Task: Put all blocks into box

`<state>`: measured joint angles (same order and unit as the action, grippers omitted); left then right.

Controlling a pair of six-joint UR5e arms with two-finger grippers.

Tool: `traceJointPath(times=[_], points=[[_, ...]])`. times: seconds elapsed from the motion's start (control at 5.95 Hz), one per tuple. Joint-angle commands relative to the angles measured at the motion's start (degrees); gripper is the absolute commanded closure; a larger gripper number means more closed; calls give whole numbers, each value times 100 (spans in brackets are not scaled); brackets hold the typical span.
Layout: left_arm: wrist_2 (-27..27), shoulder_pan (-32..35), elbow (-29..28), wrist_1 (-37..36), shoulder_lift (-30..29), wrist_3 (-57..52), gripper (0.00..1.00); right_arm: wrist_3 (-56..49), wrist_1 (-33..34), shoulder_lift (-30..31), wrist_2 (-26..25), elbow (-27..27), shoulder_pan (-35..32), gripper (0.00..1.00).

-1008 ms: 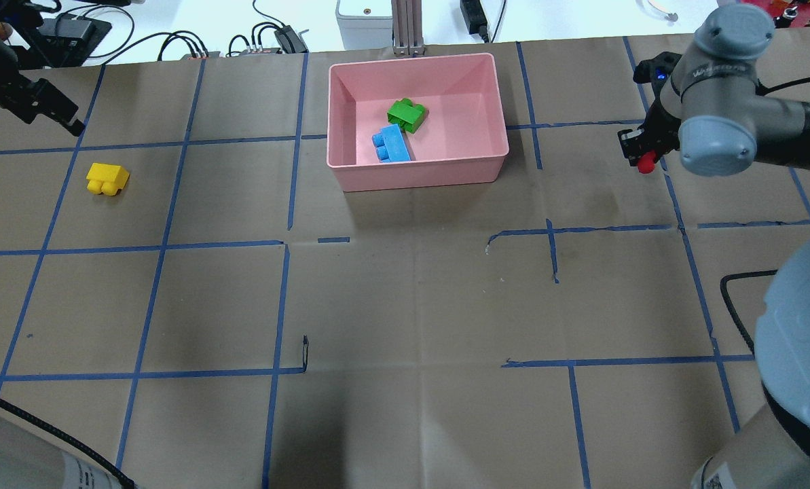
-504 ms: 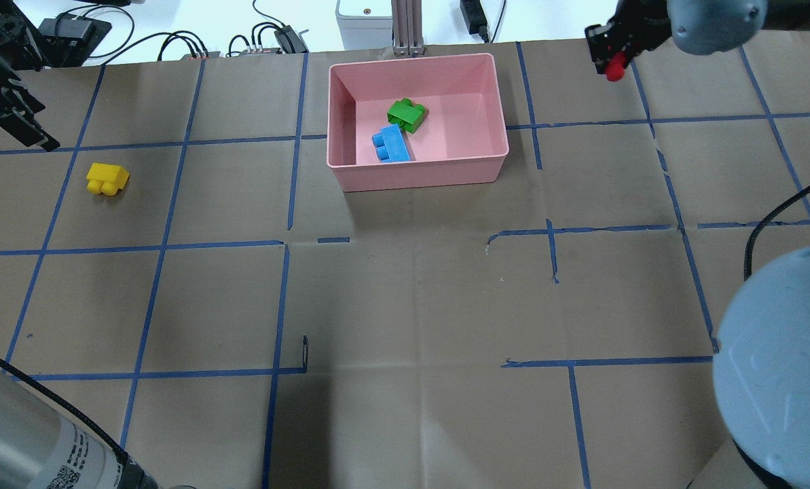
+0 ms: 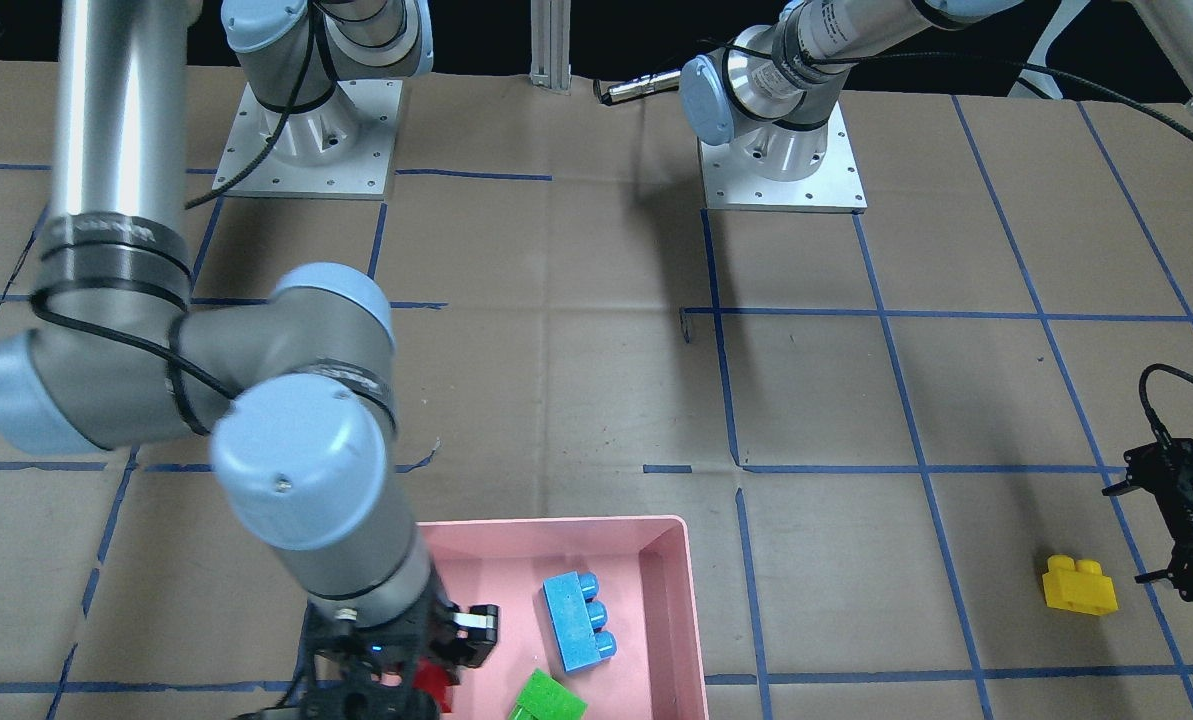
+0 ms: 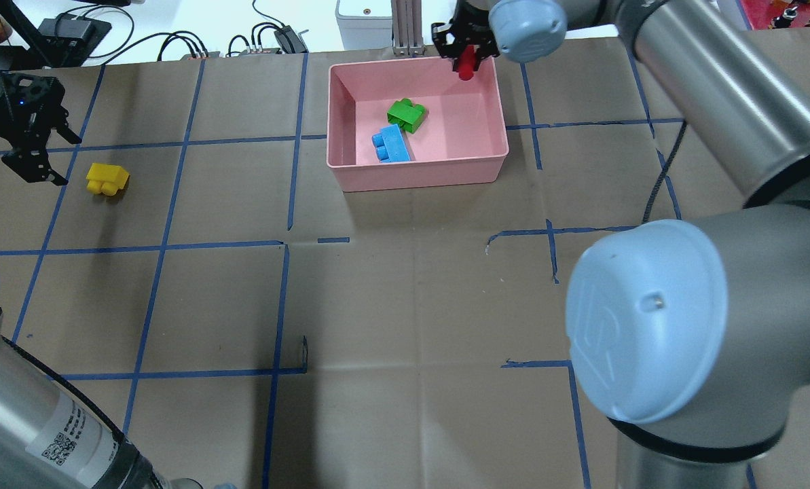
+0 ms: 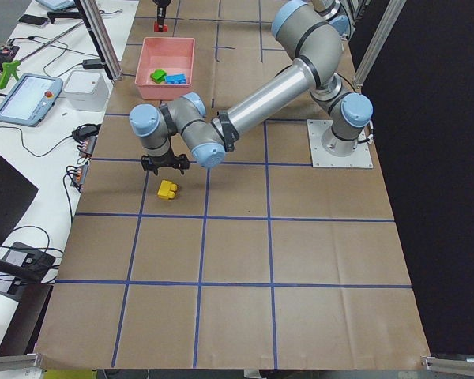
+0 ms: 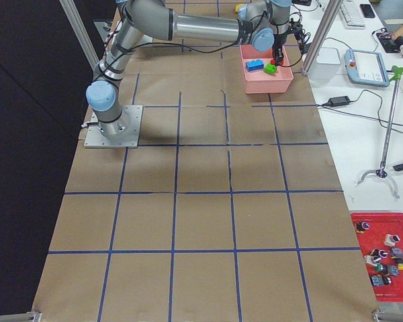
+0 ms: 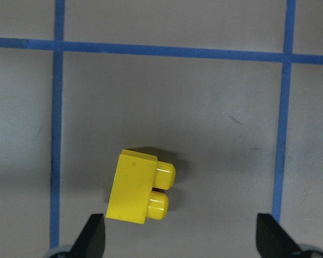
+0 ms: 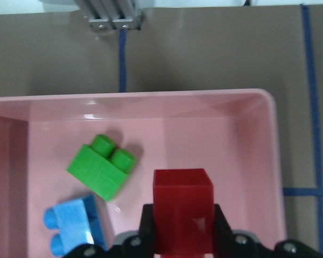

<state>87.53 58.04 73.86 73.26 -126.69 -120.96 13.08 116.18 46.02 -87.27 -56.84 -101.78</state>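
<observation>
The pink box stands at the table's far middle, with the green block and the light-blue block inside. My right gripper is shut on the red block and holds it above the box's far right part; the right wrist view shows the red block over the box floor. The yellow block lies on the table at the left. My left gripper is open, hovering just left of it; in the left wrist view the yellow block lies near the left finger.
Brown paper with a blue tape grid covers the table. Cables and grey devices lie beyond the far edge. An aluminium post stands just behind the box. The right arm's big elbow fills the overhead view's lower right.
My right gripper carried the red block from the table's right side leftward to above the box. My left gripper moved down and closer to the yellow block.
</observation>
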Motion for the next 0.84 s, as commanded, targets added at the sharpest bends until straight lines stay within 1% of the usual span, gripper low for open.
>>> traceJointPath(times=[0.0,0.17,0.34,0.5,0.67], points=[[-60,-73,337,-809,-268,-130,3,949,317,-497,122,296,-438,80],[-78,-47,427,-1222,-269,-156,4,873,205,-419,123,279,-430,1],[-78,14,471,-1470,-295,-165,6,863,204,-410,105,218,-430,0],[-78,32,637,-1560,-313,-173,6,863,186,-401,70,182,-422,0],[-78,41,934,-1926,-295,-208,4,863,177,-375,61,173,-413,0]])
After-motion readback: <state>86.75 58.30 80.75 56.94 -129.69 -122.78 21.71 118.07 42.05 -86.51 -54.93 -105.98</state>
